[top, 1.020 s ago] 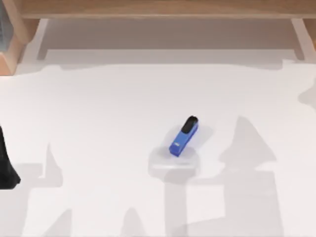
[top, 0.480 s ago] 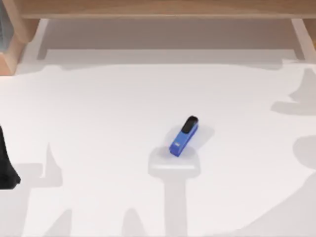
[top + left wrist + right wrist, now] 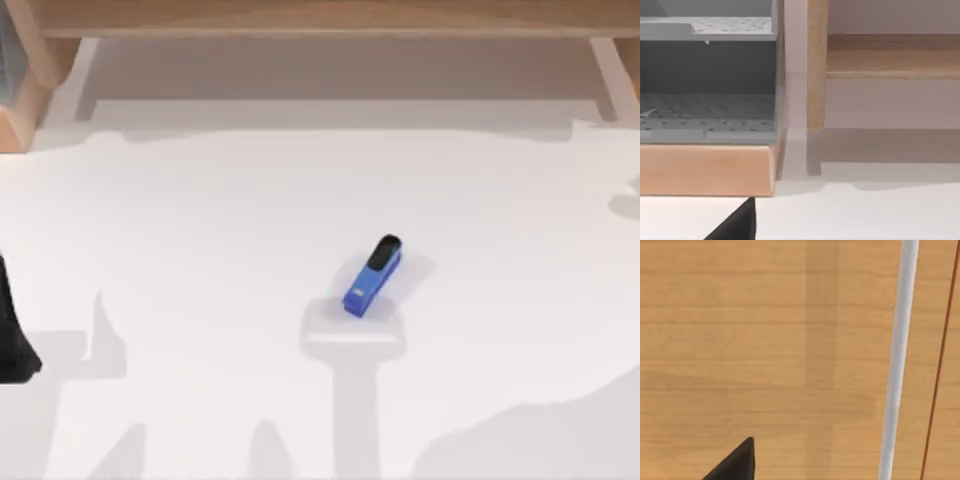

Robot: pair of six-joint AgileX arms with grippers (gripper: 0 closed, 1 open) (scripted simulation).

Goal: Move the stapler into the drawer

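Observation:
The stapler (image 3: 373, 276) is small and bright blue with a rounded black end. It lies alone on the white table (image 3: 200, 250) near the middle, black end pointing to the far right. My left gripper (image 3: 12, 340) is a dark shape at the table's left edge, far from the stapler. Its dark tip (image 3: 735, 227) shows in the left wrist view, facing a wooden unit with grey perforated levels (image 3: 707, 107). I cannot tell which part is the drawer. A dark tip of my right gripper (image 3: 735, 465) hangs before a wooden surface (image 3: 765, 340).
A wooden frame (image 3: 320, 18) runs along the table's far side, with a pale recess (image 3: 340, 70) under it. The wood-and-grey unit (image 3: 18, 90) stands at the far left corner. A white bar (image 3: 897, 365) crosses the right wrist view. Arm shadows lie on the table's near right.
The shadow of the right arm has slid from the table's middle right toward the near right corner. The stapler and the left arm have not moved.

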